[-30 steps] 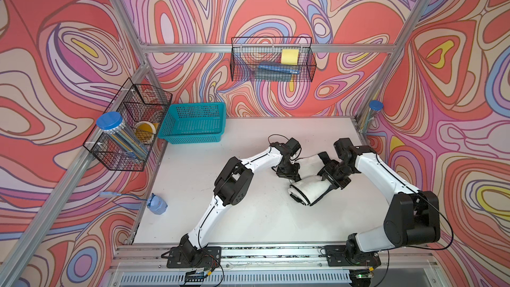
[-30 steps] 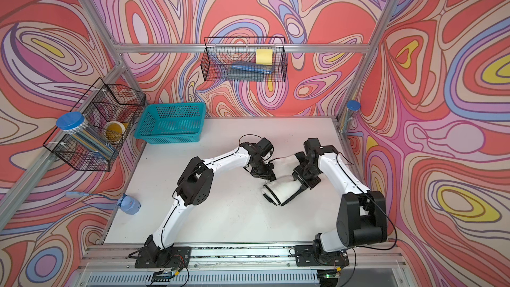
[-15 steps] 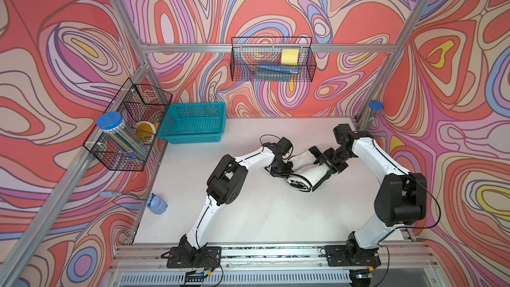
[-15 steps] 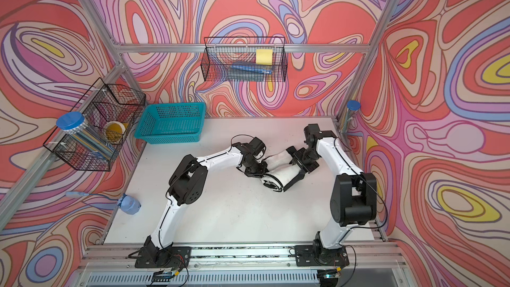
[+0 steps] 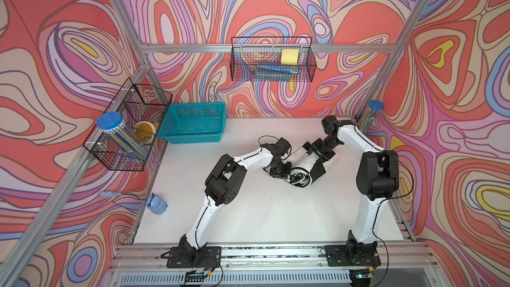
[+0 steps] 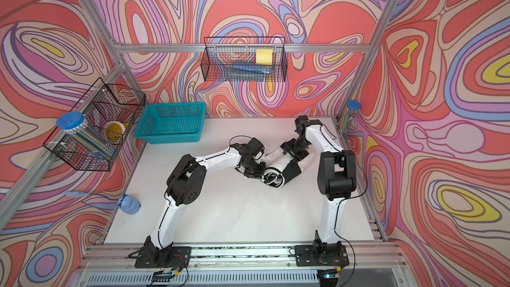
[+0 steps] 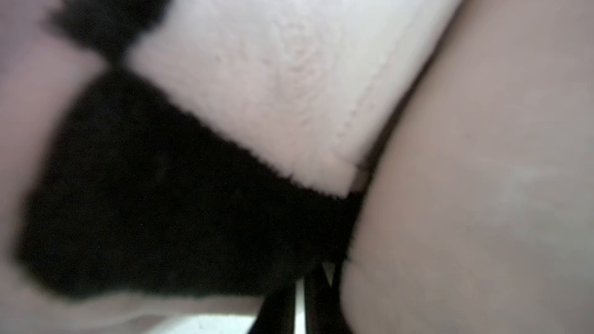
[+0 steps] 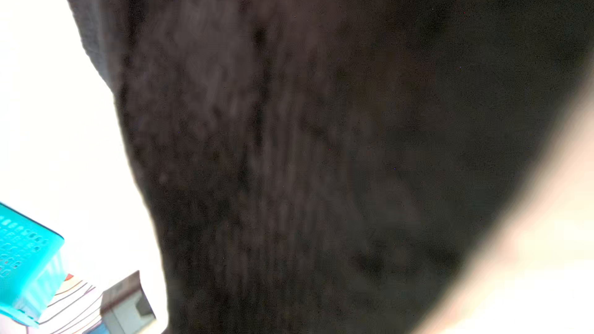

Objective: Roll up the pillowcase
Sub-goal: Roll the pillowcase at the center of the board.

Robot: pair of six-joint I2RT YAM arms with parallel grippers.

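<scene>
Pillowcase lies rolled (spiral end showing) between left claw and right claw, seemingly touching; left nearly closed, cannot tell right's spread.

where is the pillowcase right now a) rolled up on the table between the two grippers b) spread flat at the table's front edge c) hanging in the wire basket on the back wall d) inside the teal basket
a: in both top views the pillowcase lies as a tight black and white roll on the white table, the left gripper at one side and the right gripper at the other.
</scene>
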